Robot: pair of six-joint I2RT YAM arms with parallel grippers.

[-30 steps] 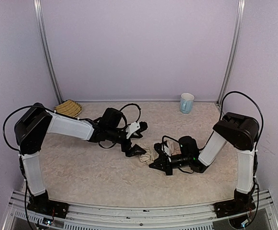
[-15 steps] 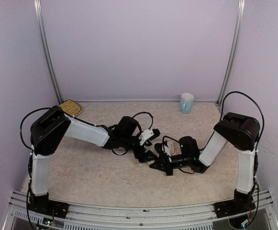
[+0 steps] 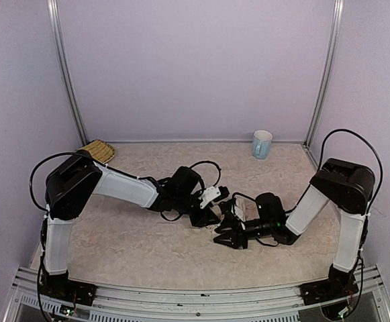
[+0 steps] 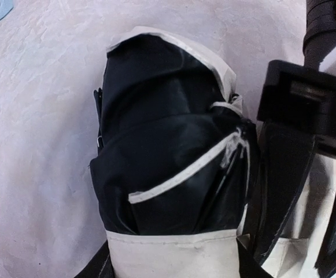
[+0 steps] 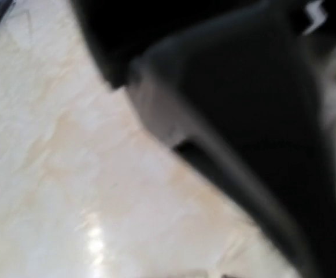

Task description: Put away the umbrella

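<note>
Left wrist view: folded umbrella (image 4: 173, 156) centre, right gripper (image 3: 225, 231) at three o'clock. Both grippers partly open. Advise left gripper (image 3: 208, 215) clamp bundle squarely.

Lilac walls (image 3: 195, 67) enclosing three sides; aluminium posts (image 3: 66, 74) standing in rear corners; beige marbled tabletop (image 3: 127, 245) catching soft glare; metal rail (image 3: 201, 296) running along near edge.

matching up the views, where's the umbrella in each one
left wrist: umbrella fills the centre, dark folds with cream edging.
top: mid-table, almost hidden where the left arm and right arm meet.
right wrist: too blurred to tell.
shared landmark: the marbled beige table.
</note>
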